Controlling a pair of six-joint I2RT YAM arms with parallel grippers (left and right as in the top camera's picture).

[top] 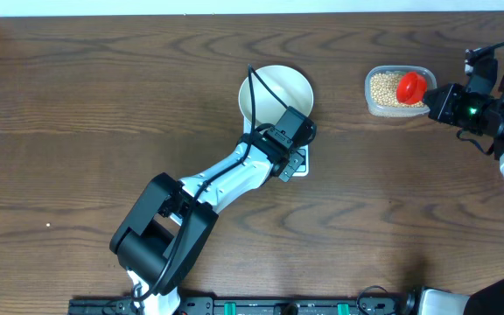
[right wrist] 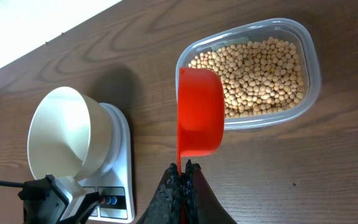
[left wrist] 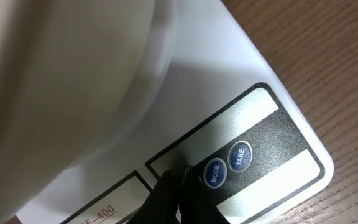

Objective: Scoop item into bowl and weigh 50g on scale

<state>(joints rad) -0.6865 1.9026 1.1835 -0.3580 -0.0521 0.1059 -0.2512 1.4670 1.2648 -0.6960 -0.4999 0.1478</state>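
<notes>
Overhead shows the beans [top: 381,87], likely hard, light and rolling, in the tub [top: 390,113] at 3 o'clock of the bowl [top: 274,87] on the scale [left wrist: 229,74], best taken with the scoop [right wrist: 199,112] whose handle the right hand [right wrist: 183,168] pinches; the left hand [left wrist: 180,180], pressed together, is at the scale.

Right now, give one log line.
left end effector shut at scale buttons; right end effector shut on scoop over beans; bowl empty on scale

Overhead looks straight down on the whole counter [top: 103,105]. Left wrist sits very near the scale [left wrist: 229,81], its fingers [left wrist: 166,202] at bottom centre. Right wrist looks down from farther off, sharing scale and bowl [right wrist: 61,134] with overhead.
</notes>
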